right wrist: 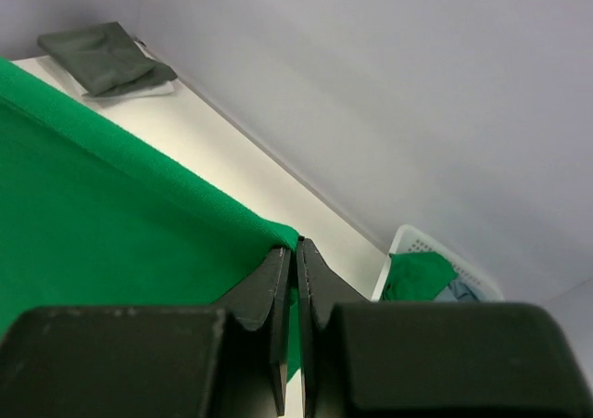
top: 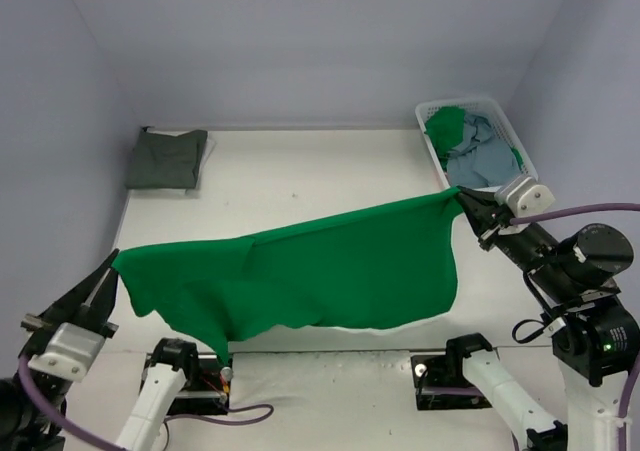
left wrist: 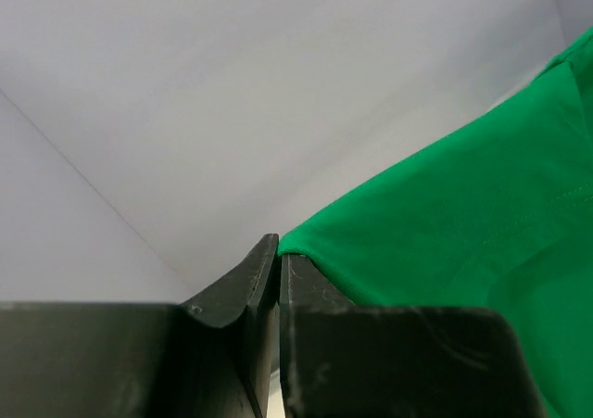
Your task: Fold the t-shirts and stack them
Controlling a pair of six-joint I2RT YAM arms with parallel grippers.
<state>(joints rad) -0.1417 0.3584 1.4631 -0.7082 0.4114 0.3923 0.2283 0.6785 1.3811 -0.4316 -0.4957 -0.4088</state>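
the bright green t-shirt (top: 300, 271) hangs stretched above the counter (top: 300, 176), on the near side of the white basket (top: 512, 131) and off to its left. the right end effector (top: 462, 199), just beside the basket's near end, is clamped on one corner. the left end effector (top: 112, 263), far to the basket's left, is clamped on the other. a light blue t-shirt (top: 480, 159) lies inside the basket, and a folded dark grey-olive t-shirt (top: 167, 159) lies well to its left.

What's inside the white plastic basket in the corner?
Inside the white plastic basket, a crumpled bright green cloth and a light blue cloth show. Anything beneath them is covered.
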